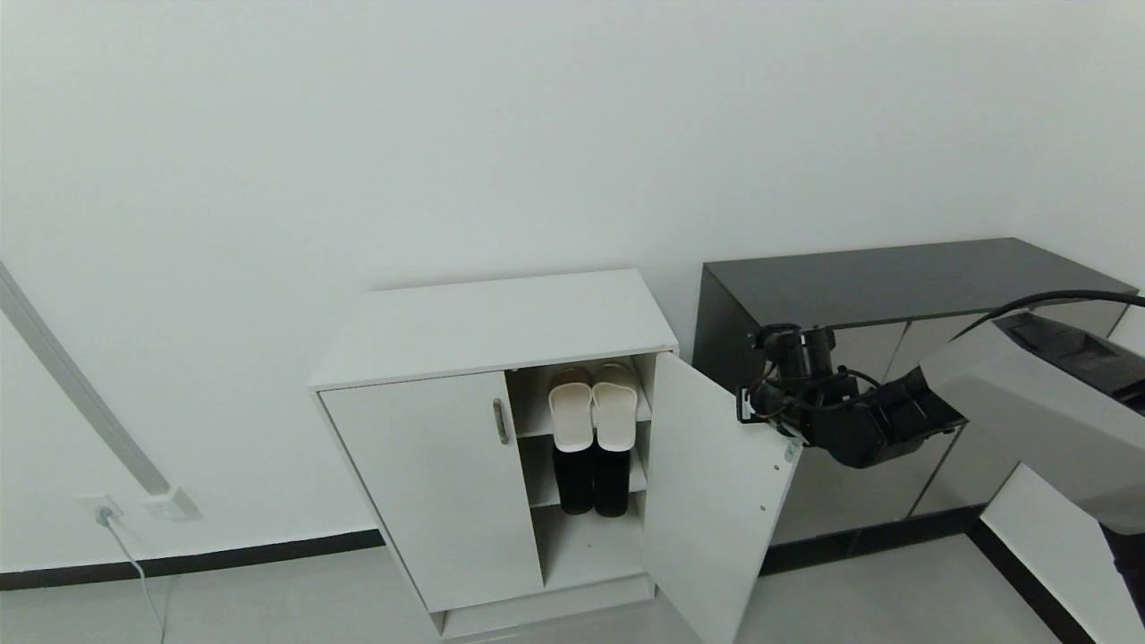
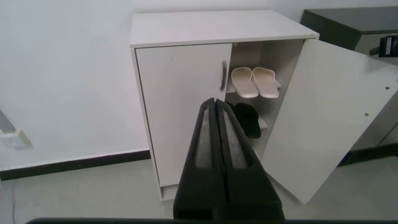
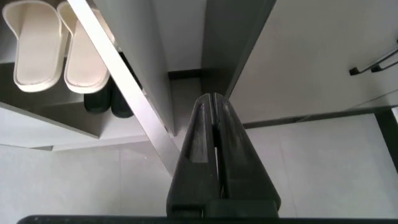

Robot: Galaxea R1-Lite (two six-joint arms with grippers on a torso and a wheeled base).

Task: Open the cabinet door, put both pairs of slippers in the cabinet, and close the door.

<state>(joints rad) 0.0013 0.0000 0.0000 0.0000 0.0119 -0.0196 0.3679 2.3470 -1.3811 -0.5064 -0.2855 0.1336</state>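
Note:
The white cabinet [image 1: 492, 326] has its left door closed and its right door [image 1: 707, 483] swung wide open. A white pair of slippers [image 1: 592, 411] lies on the upper shelf, heels outward, with a black pair [image 1: 590, 478] on the shelf below. My right gripper [image 1: 751, 404] is at the outer edge of the open door, on its back side, shut with nothing in it. In the right wrist view the gripper [image 3: 214, 96] points past the door's edge [image 3: 124, 81]. My left gripper [image 2: 216, 102] is shut and empty, well short of the closed left door [image 2: 180, 106].
A dark-topped sideboard [image 1: 894, 277] stands close to the right of the cabinet, just behind the open door and my right arm. A wall socket with a cable [image 1: 106, 514] is low on the left wall. Bare floor lies before the cabinet.

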